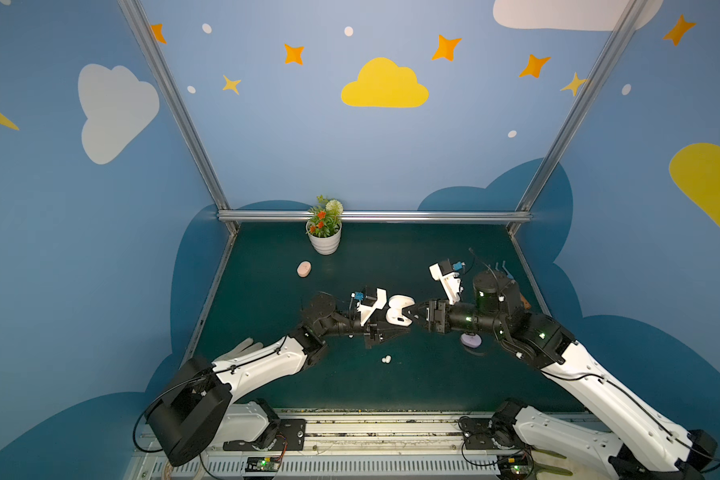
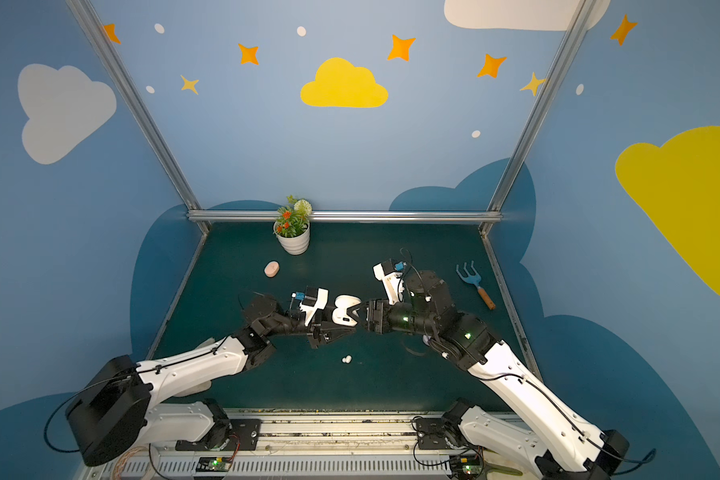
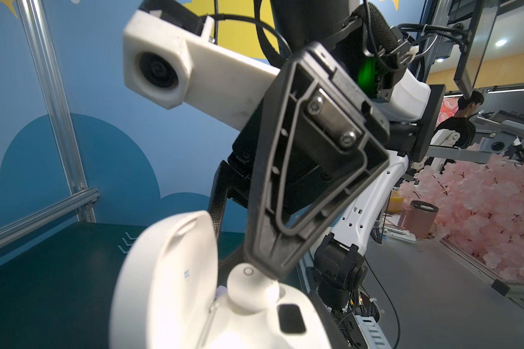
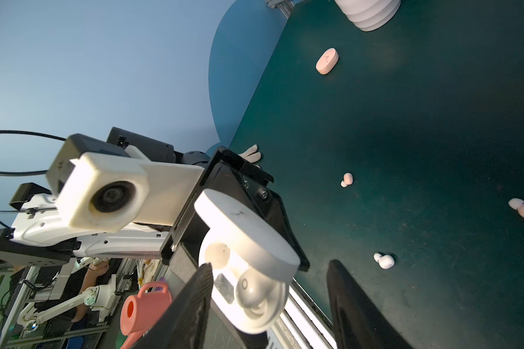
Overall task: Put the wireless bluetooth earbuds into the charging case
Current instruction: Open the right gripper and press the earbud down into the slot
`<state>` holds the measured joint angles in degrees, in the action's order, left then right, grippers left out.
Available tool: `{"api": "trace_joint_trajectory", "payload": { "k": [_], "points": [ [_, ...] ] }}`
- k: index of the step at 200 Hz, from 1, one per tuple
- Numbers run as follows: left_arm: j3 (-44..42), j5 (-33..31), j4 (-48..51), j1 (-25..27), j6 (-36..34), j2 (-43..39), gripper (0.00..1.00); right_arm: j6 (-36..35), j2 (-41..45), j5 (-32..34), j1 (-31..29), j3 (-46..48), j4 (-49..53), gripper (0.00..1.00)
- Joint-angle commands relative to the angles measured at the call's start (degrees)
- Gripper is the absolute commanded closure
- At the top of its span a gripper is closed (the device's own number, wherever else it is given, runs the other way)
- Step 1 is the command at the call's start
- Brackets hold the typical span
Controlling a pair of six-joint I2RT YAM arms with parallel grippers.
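A white bud (image 4: 248, 290) sits in one socket of an open white case (image 1: 400, 305), which is held in mid-air over the middle of the table (image 1: 391, 257). The socket next to it looks empty. The left gripper (image 1: 393, 324) is clamped on the case, lid hinged open. The right gripper (image 1: 413, 313) meets it head-on with its fingers spread apart, gripping nothing. In the left wrist view one fingertip (image 3: 263, 269) rests right against the bud.

The step in hand looks like letting go of a bud just placed. To do it well, the right gripper should back straight away from the case, so the near finger does not drag the bud out. The left should hold the case level and steady. Whether the bud is fully sunk in cannot be told.

A loose white bud (image 1: 386, 360) lies on the table nearer the robot. Two pink buds (image 4: 347, 179) lie further out, and a shut pink case (image 1: 304, 269) lies well apart.
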<state>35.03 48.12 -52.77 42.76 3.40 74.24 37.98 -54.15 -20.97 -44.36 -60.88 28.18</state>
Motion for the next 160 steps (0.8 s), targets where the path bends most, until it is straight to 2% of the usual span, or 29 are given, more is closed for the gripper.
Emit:
{"api": "trace_joint_trajectory", "payload": {
  "k": [1,73,160],
  "points": [
    [-0.09,-0.63,0.04,0.12,-0.94,-0.76,0.83,0.69,1.40,-0.65,-0.56,-2.05,1.33,0.41],
    [0.04,-1.18,0.44,0.09,-1.11,-0.19,0.84,2.37,1.81,-2.01,-2.00,-2.17,0.92,0.48],
    [0.13,-1.22,1.09,0.09,-1.36,-0.58,0.84,1.75,-0.78,-2.98,-2.90,-3.92,-0.17,0.49]
  ]
}}
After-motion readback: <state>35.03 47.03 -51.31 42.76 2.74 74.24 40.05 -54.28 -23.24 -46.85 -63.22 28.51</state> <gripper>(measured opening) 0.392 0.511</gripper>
